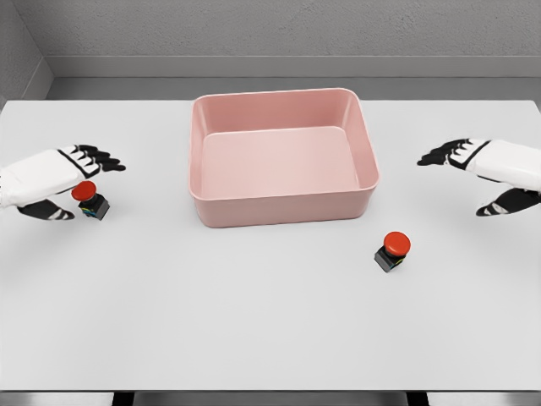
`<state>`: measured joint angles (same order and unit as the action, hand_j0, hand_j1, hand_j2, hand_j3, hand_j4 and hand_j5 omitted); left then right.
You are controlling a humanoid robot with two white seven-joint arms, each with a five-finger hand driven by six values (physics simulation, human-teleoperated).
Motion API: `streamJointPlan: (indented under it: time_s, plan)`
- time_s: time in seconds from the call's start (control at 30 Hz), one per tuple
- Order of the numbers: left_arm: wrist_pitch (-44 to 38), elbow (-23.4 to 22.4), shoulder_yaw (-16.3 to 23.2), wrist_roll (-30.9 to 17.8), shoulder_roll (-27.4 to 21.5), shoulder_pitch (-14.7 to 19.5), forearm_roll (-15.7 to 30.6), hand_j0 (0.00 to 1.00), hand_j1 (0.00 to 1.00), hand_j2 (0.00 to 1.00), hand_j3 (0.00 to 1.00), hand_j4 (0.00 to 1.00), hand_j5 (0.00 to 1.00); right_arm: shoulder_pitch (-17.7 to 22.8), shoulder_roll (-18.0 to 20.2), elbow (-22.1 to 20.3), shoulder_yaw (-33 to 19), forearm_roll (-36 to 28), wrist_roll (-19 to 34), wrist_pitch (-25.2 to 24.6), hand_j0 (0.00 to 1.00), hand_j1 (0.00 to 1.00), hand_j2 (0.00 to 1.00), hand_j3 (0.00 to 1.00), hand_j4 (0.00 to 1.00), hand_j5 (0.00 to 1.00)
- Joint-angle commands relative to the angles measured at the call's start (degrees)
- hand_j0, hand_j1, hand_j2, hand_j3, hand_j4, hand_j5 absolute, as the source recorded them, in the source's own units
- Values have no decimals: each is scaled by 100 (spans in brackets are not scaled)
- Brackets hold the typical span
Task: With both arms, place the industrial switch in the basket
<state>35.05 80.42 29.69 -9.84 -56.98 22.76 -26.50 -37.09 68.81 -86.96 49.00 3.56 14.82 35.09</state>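
No text, label, brand, number or sign can be read anywhere in the head view. The pink plastic basket (284, 156) has plain walls with no marking. The two red-capped push-button switches with black bodies, one on the left (90, 199) and one on the right (392, 251), show only small coloured spots on their bases, too small to tell if they are letters. The white table top (254, 321) is without any print, and the white and black robot hands, left (63, 179) and right (486, 169), show only black patterns, not writing.
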Motion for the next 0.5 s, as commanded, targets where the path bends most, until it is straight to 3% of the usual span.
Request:
streamJointPlan:
  time_s: [0.0,0.47]
  plan:
    - [-5,-105,10,9,117,0,-66,100,100,100,100,100,100,0,18,-242,-13,-39,-14,-9,100,100,100,100,100,100]
    - [-5,-421,19,17,249,0,-127,100,100,100,100,100,100,483,62,-690,-13,-39,-5,-9,100,100,100,100,100,100]
